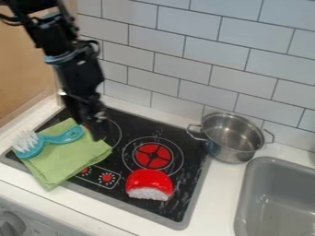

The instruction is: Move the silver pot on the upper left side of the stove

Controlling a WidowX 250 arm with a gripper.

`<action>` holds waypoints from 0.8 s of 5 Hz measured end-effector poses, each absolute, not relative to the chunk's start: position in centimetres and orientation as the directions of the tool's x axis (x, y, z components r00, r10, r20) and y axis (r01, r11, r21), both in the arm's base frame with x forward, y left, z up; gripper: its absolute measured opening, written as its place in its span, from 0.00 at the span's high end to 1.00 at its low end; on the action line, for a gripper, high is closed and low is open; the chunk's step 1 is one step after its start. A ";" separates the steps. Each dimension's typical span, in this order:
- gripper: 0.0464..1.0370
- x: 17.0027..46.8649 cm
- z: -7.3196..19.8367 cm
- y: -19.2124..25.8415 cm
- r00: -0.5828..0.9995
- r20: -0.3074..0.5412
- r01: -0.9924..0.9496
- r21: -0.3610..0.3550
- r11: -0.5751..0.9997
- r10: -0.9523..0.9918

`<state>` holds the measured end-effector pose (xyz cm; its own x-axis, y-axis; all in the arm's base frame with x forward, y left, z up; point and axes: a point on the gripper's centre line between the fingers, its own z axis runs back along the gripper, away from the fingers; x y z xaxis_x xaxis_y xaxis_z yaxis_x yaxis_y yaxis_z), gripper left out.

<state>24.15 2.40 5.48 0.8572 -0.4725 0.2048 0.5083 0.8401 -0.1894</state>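
The silver pot point(232, 137) with two side handles stands upright at the right edge of the black stove point(184, 193), partly over the white counter, close to the tiled wall. Above the stove's upper left part hangs the black gripper point(97, 133), well to the left of the pot and apart from it. The gripper partly covers the upper left burner ring.
A green cloth point(61, 161) lies on the stove's left side, with a teal brush point(55, 139) on it. A red and white sponge point(149, 185) sits below the red burner point(152, 156). The grey sink point(280, 198) is at the lower right.
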 end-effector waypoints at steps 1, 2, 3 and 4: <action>0.04 25.3 5.9 0.5 0.893 0.242 0.428 -0.197 0.882 -0.380; 0.04 26.1 6.4 -1.5 0.940 0.246 0.291 -0.217 0.932 -0.237; 0.04 27.2 6.8 -3.6 0.956 0.261 0.194 -0.214 0.957 -0.136; 0.04 28.9 7.0 -5.8 0.957 0.270 0.170 -0.217 0.961 -0.108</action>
<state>28.93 -5.76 7.00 0.9569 -0.1083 0.2696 0.1699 0.9613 -0.2169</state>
